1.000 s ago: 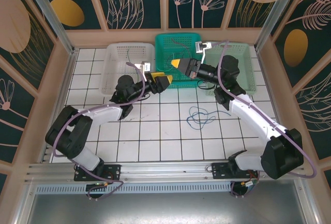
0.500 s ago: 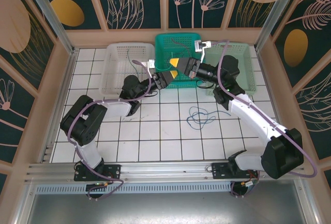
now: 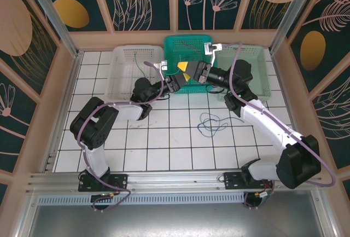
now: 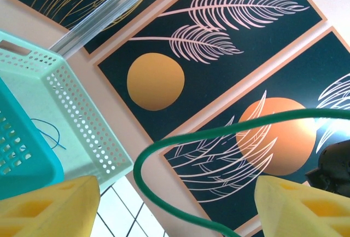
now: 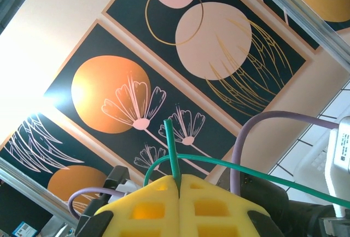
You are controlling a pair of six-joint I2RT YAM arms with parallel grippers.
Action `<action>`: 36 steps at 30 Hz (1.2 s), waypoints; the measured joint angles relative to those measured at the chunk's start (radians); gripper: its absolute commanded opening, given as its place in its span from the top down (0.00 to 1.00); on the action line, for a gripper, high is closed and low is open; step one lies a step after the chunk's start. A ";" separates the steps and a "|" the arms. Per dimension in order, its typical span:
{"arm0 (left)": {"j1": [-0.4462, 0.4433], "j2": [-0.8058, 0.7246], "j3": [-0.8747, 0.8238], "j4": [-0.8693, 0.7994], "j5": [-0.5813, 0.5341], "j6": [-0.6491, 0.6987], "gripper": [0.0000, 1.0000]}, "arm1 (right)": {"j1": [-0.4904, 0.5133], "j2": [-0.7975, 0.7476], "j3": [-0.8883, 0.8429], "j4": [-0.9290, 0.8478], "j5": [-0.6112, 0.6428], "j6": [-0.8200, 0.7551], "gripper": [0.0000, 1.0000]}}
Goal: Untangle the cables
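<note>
White tiled tabletop (image 3: pixel 164 138) up front: a blue cable (image 3: pixel 210 122) sits curled on its own, so that one looks freed. Further back, the right gripper (image 5: pixel 179 185) has its pads pressed together, pinching a green cable (image 5: pixel 173 149). The left gripper (image 4: pixel 178 209) is spread wide, the cable looping between its pads, ungripped. Beyond, the mint basket (image 4: pixel 82 116) holds another blue strand (image 4: pixel 48 130). Roughly midway, I'd guess.
</note>
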 measured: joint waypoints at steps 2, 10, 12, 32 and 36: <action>0.000 0.003 0.004 0.000 0.002 -0.003 0.37 | 0.002 0.000 0.000 0.003 0.000 0.000 1.00; -0.002 0.013 0.008 0.004 0.006 -0.005 0.55 | 0.005 0.000 0.000 0.008 0.000 0.003 1.00; -0.002 0.014 0.008 0.007 0.007 -0.004 0.64 | 0.006 0.000 0.000 0.008 0.000 0.003 1.00; -0.007 -0.033 -0.016 -0.298 -0.055 0.287 1.00 | -0.096 -0.073 0.012 -0.043 0.011 0.003 1.00; -0.007 -0.084 -0.021 -0.439 -0.127 0.427 1.00 | -0.129 -0.087 0.008 -0.074 0.002 0.011 1.00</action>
